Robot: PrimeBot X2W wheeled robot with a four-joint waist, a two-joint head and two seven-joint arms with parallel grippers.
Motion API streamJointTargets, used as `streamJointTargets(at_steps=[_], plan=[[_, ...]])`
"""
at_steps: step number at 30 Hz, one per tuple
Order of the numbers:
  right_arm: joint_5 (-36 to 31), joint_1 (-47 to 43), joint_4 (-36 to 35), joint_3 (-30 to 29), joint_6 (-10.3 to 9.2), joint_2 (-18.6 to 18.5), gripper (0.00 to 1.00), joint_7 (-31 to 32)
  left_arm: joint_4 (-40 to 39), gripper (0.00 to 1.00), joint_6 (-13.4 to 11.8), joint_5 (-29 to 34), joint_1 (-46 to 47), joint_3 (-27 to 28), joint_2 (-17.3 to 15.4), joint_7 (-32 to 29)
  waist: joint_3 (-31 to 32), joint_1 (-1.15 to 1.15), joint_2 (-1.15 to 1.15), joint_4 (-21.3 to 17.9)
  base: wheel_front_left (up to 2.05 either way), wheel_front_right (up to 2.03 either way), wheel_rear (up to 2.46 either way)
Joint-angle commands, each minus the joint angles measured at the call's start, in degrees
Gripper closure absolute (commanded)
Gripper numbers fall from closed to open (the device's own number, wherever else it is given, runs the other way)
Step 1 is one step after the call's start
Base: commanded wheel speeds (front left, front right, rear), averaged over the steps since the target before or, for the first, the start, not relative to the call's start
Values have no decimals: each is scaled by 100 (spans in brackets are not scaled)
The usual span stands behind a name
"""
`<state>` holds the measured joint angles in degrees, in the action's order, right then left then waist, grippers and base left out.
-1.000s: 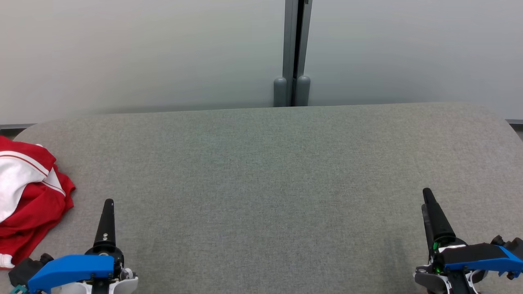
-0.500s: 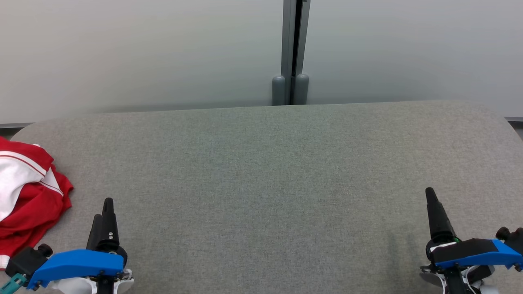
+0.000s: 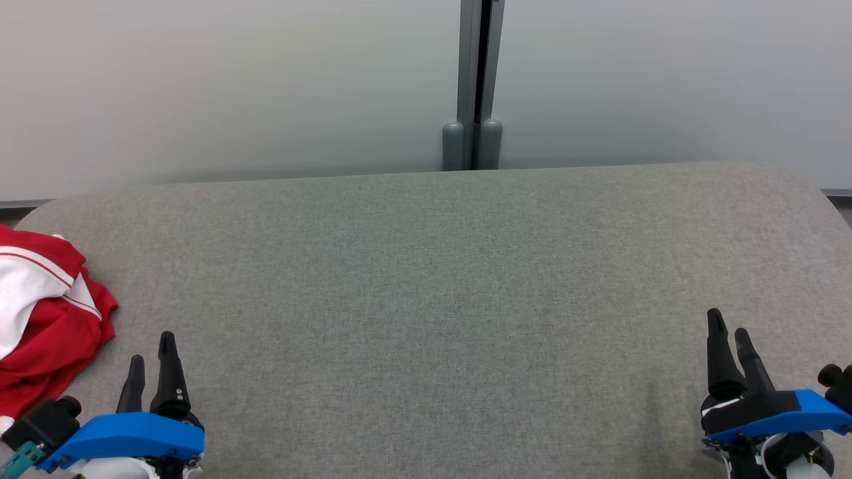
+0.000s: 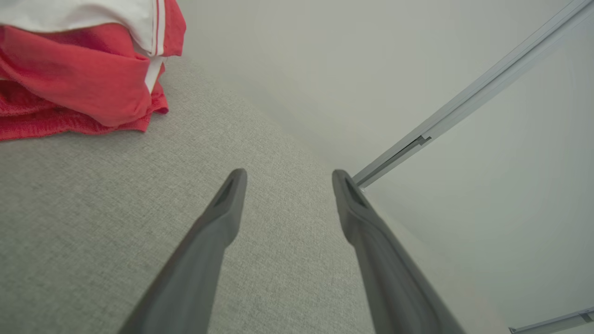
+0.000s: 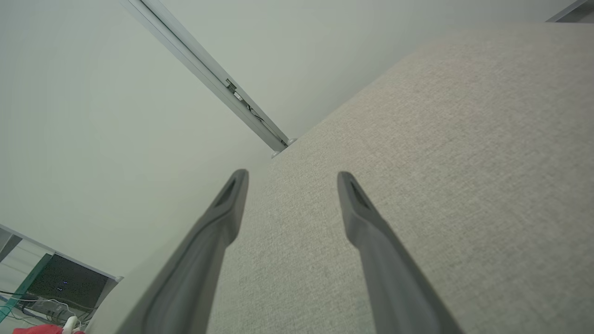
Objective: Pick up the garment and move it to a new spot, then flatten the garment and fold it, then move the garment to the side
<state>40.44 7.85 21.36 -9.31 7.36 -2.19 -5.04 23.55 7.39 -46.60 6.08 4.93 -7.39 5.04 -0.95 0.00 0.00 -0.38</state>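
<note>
A crumpled red and white garment [image 3: 40,313] lies at the left edge of the grey padded table [image 3: 439,279]; it also fills the upper left of the left wrist view as the same garment [image 4: 79,69]. My left gripper [image 3: 152,347] stands open at the lower left, just right of the garment and apart from it, its fingers [image 4: 222,218] holding nothing. At the lower right my right gripper [image 3: 729,322] is open and empty above bare cloth, far from the garment, its fingers [image 5: 366,222] spread wide.
A pale wall with a grey vertical post [image 3: 474,86] runs behind the table's far edge. The table's corners are rounded. A dark box and cables [image 5: 55,287] show past the table's end in the right wrist view.
Both grippers have turned about their wrists, so two fingers now show on each in the head view, and both have drawn back slightly toward the bottom edge. The garment has not moved.
</note>
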Motion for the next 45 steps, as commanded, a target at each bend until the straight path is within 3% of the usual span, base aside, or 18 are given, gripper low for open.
streamJointTargets(at_steps=[1,21,45], plan=[[-250,132,-19,-53,11,-51,0,-62,-24,0,-18,224,121,47,-56,61,3,0,0,-2,0,0,0],[-2251,92,147,428,13,-64,0,-387,198,0,9,1839,66,-323,-283,386,-5,0,0,-8,0,0,0],[-3554,-234,263,624,16,-78,0,-710,331,0,11,3095,-200,-801,-448,706,77,0,0,-70,0,0,0]])
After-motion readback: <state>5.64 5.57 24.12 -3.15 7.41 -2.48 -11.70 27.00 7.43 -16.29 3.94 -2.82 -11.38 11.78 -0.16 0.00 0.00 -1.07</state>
